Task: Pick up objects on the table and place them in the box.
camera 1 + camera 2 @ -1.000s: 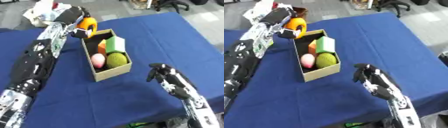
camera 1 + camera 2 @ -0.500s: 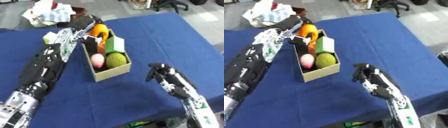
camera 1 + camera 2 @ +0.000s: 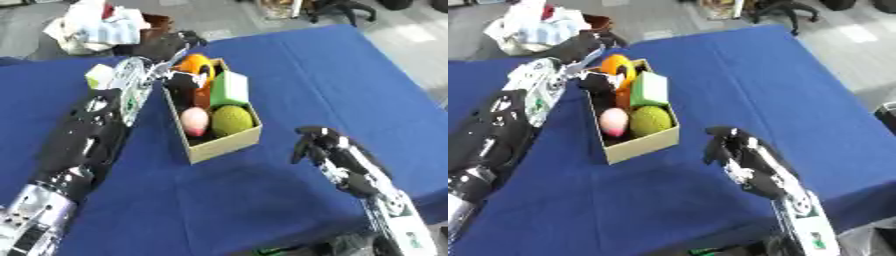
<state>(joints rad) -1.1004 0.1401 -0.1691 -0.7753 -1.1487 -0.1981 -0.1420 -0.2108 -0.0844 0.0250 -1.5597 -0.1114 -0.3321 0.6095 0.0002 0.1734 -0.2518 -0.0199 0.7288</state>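
A cardboard box [image 3: 224, 147] stands on the blue table [image 3: 332, 80]. In it lie a green block [image 3: 229, 88], a pink egg-shaped thing [image 3: 194, 121] and a rough green ball [image 3: 232, 120]. My left hand [image 3: 171, 46] reaches in from the left over the box's far end, its dark fingers [image 3: 182, 81] curled round an orange object [image 3: 196, 66] that sits just inside the far rim. To the right of the box, my right hand [image 3: 318, 146] hangs low over the cloth with relaxed fingers and holds nothing.
A small green-and-white object [image 3: 98, 76] lies on the table left of my left arm. A heap of white cloth and bags [image 3: 94, 26] sits beyond the far left edge. The table's right edge drops off near the floor [image 3: 411, 35].
My left hand has carried the orange object to the right and down, from left of the box to inside its far end. The right hand has stayed in place.
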